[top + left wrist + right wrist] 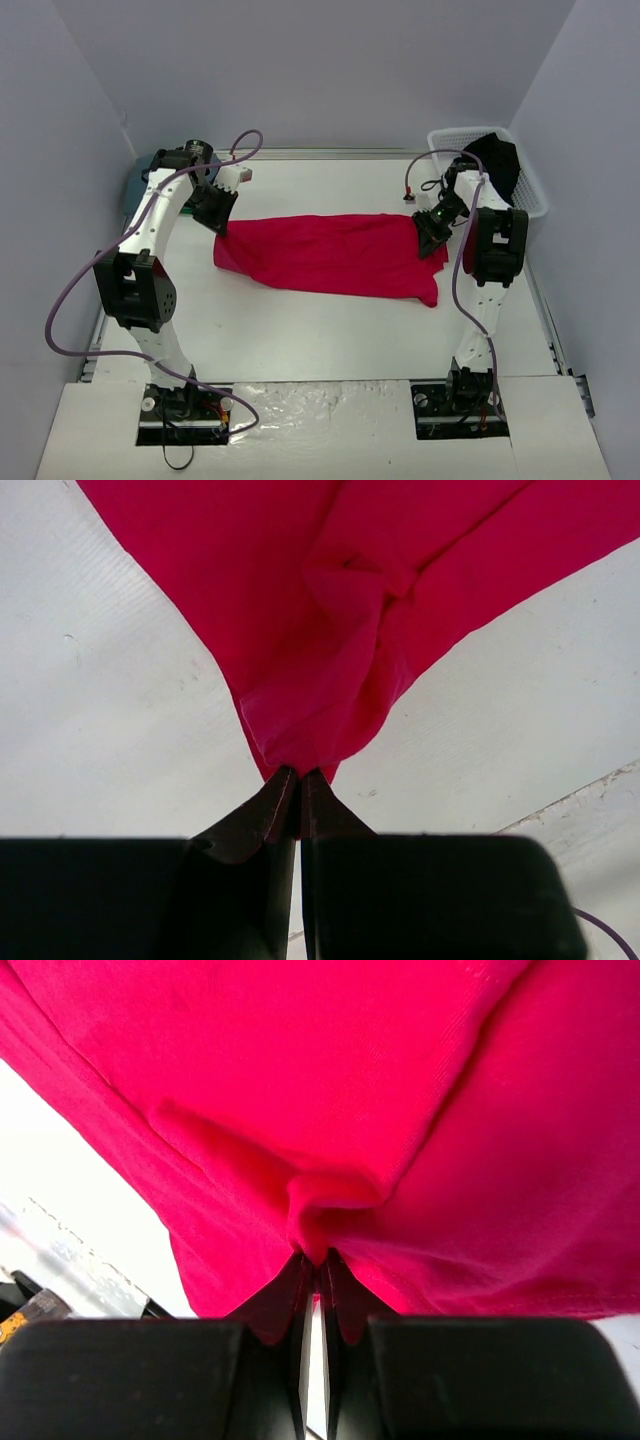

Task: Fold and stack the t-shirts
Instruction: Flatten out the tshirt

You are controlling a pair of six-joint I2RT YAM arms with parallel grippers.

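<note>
Soft, wrinkled red t-shirt [335, 255] lies stretched across the smooth white bench [300, 330]; left fingers [262, 818] and right fingers [280, 1305] tightly pinch its bunched ends.

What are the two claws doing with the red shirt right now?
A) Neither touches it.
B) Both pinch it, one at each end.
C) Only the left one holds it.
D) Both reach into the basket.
B: the wrist views show the left gripper and the right gripper each shut on a fold of the red t-shirt.
</note>
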